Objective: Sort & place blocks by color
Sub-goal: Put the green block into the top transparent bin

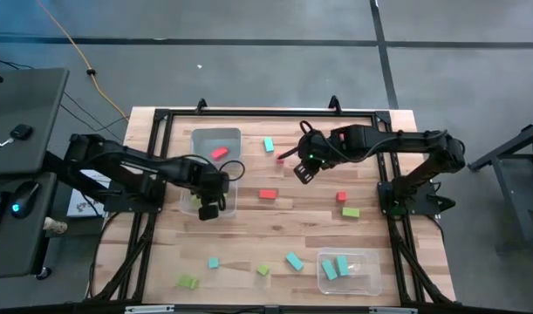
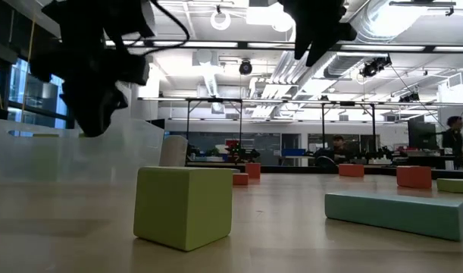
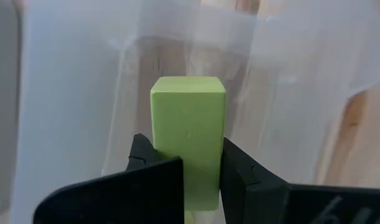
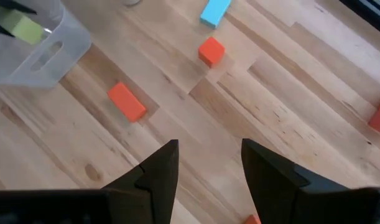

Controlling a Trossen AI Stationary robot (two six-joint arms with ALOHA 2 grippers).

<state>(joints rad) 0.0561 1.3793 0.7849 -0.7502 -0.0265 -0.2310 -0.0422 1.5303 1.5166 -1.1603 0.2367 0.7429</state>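
Note:
My left gripper (image 1: 208, 208) is over the near end of a clear tub (image 1: 196, 139) at the table's left and is shut on a lime green block (image 3: 188, 118). A separate grey tub behind it holds a red block (image 1: 219, 153). My right gripper (image 1: 303, 170) hangs open above the table's middle and touches nothing. In the right wrist view its fingers (image 4: 162, 171) stand above bare wood, near two red blocks (image 4: 127, 101) (image 4: 211, 51) and a teal bar (image 4: 215, 11). More red, green and teal blocks lie flat on the table. My left gripper pinches the lime green block by two opposite sides (image 3: 171, 165), one finger on each. The fingers come from above, pointing down into the tub. The block's free end (image 3: 188, 87) sticks out past the fingertips toward the tub's floor. Whether it touches that floor I cannot tell.
A second clear tub (image 1: 364, 283) with teal blocks (image 1: 336, 267) stands at the near right. Loose blocks: several each of teal (image 1: 269, 145), red (image 1: 267, 194) and green (image 1: 351, 211). A green cube (image 2: 184, 205) and a teal bar (image 2: 401, 214) lie near the low camera.

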